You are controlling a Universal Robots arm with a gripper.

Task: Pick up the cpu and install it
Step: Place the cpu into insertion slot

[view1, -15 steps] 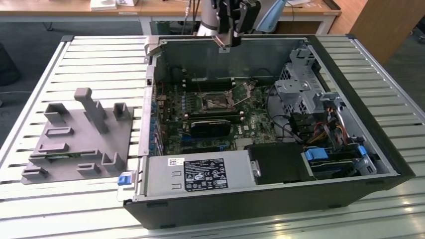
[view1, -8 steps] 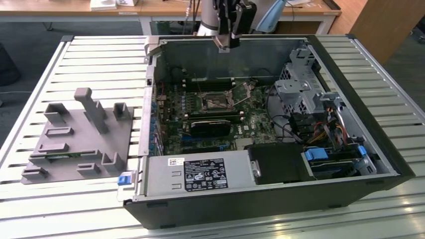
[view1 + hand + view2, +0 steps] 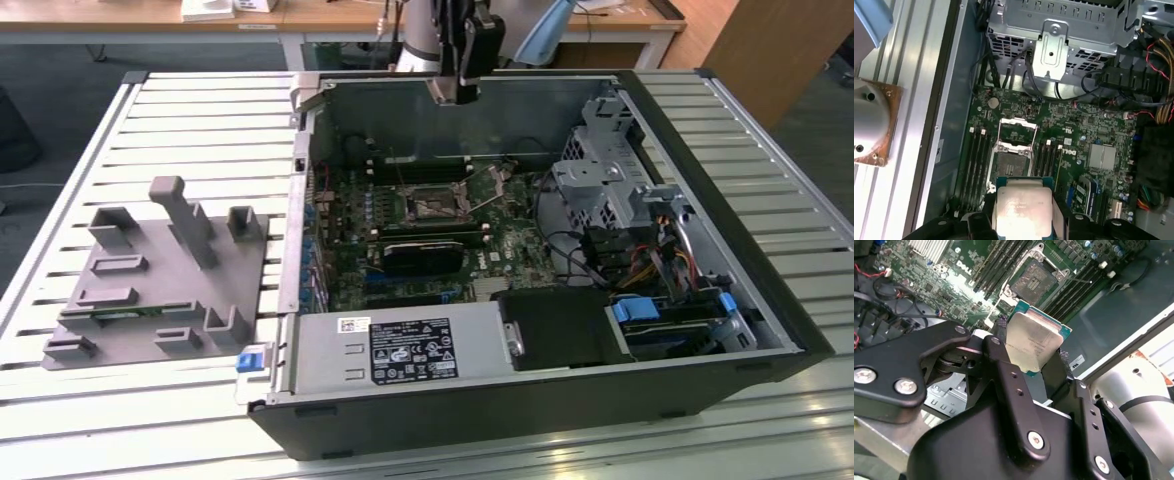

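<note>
Hand: the hand [image 3: 454, 95] hangs over the back wall of the open computer case [image 3: 534, 410], pinching the cpu by two opposite edges.
Cpu position: the cpu [image 3: 1034, 340] sits between the black fingers [image 3: 1004, 365], its shiny metal top facing the cameras in both wrist views. It is in the air above the motherboard [image 3: 1089, 135] and touches nothing but the hand.
Socket: the cpu socket [image 3: 1011, 162] lies open on the board with its metal load plate [image 3: 1016, 127] swung up. The cpu is apart from it.
Handling (judgement): light, thin and stiff. The smooth metal top probably gives little friction. The underside contacts and the socket pins are likely to be the fragile parts.
Hold (judgement): the side edges are the right place, as gripped now. A firm squeeze should not bend it.
Level: I cannot tell whether the cpu is parallel to the socket.
Counter: the grey peg tray [image 3: 147, 290] rests on the slatted counter [image 3: 200, 110], on the exterior view's left of the case and well apart from the hand.
</note>
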